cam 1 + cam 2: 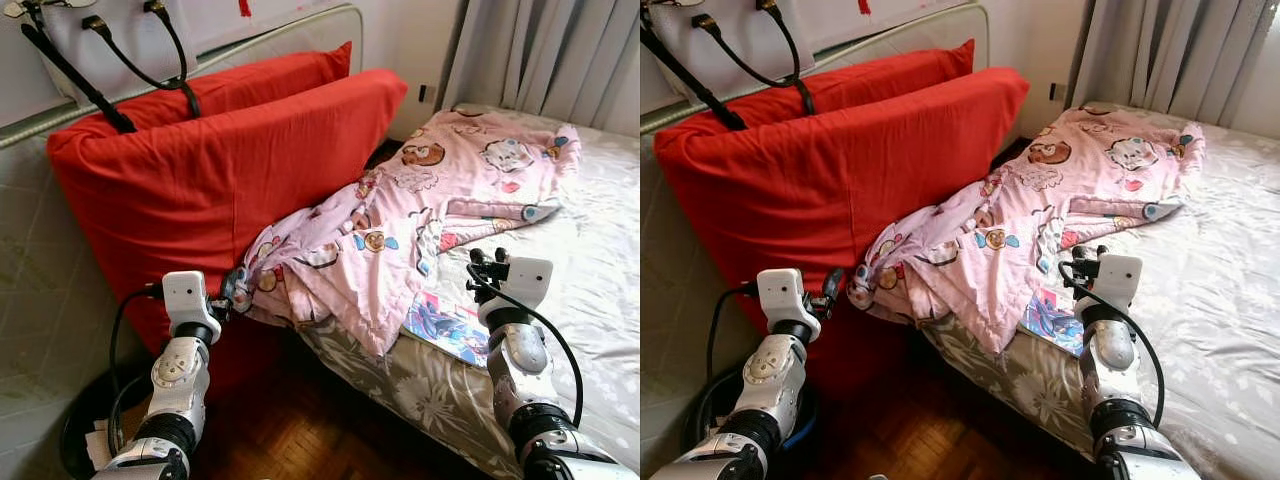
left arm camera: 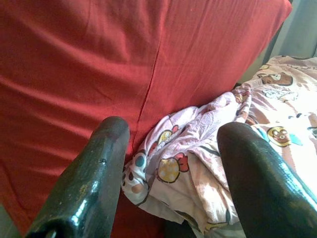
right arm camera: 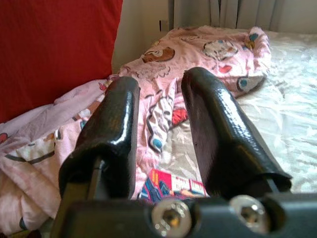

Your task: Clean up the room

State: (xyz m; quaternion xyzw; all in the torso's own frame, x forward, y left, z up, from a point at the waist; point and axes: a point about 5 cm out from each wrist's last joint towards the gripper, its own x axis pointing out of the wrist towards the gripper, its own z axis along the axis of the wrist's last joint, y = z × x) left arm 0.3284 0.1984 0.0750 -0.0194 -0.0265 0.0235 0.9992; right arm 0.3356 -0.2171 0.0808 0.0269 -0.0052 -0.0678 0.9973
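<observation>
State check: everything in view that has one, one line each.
left gripper: open, at the blanket's bunched corner, holding nothing
right gripper: open, above the bed edge, holding nothing
pink blanket: crumpled, unfolded, one corner hanging off the bed
red cushions: upright, leaning against the headboard
comic book: lying flat, partly under the blanket
handbag: upright behind the cushions
curtain: drawn

Bed (image 1: pixel 600 260) with pink cartoon blanket (image 1: pixel 440 200) and picture book (image 1: pixel 447 327).
</observation>
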